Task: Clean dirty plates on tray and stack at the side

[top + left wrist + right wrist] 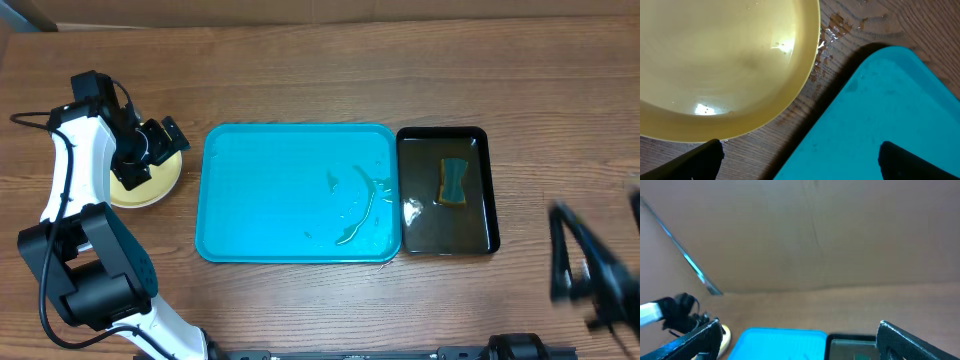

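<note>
The turquoise tray point(300, 190) lies in the middle of the table with no plates on it, only streaks of water. A pale yellow-green plate point(150, 185) sits on the table left of the tray; whether white plates lie under it is hidden. In the left wrist view the plate point(720, 65) looks wet and smooth, beside the tray's corner point(880, 115). My left gripper point(160, 140) hovers over the plate's far edge, open and empty point(800, 160). My right gripper point(595, 270) is open and empty at the right, raised point(800, 340).
A black glossy tray point(480, 215) with water stands right of the turquoise tray and holds a yellow-green sponge point(455, 182). Wet spots and crumbs point(835, 25) mark the wood between plate and tray. A cardboard wall point(815, 230) stands behind the table.
</note>
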Motion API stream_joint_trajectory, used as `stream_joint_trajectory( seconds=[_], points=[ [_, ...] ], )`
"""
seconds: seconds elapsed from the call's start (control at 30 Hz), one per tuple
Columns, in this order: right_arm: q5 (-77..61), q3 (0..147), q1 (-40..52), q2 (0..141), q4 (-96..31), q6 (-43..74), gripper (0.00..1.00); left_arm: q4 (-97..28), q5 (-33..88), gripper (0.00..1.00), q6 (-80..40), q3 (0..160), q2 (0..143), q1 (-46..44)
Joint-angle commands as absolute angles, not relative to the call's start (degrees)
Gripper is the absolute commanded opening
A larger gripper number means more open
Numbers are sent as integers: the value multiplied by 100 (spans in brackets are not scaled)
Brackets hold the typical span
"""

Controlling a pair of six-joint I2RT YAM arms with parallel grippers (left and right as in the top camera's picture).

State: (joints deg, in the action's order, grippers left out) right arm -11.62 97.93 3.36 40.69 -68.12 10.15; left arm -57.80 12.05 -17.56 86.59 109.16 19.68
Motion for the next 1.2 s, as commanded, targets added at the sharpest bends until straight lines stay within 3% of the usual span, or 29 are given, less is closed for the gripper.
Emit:
stream_joint_trajectory(
  seconds=[0.0,0.27,0.53,0.83,1.17],
  points=[
    [-1050,9470,379,3369,-6796,738,100,-5778,1293,100,-1627,8624,10755,1946],
    [-989,7924,379,1514,-6169,419,100,-5778,1293,100,-1627,8624,10755,1946],
    [-1009,5887,329,200,-4567,425,100,-5778,1293,100,-1627,8624,10755,1946],
    [-1011,3892,250,25,-1750,425,100,-5778,1293,100,-1627,8624,10755,1946],
    [-1011,1787,250,23,421,451,100,-5778,1293,100,-1627,8624,10755,1946]
  ],
)
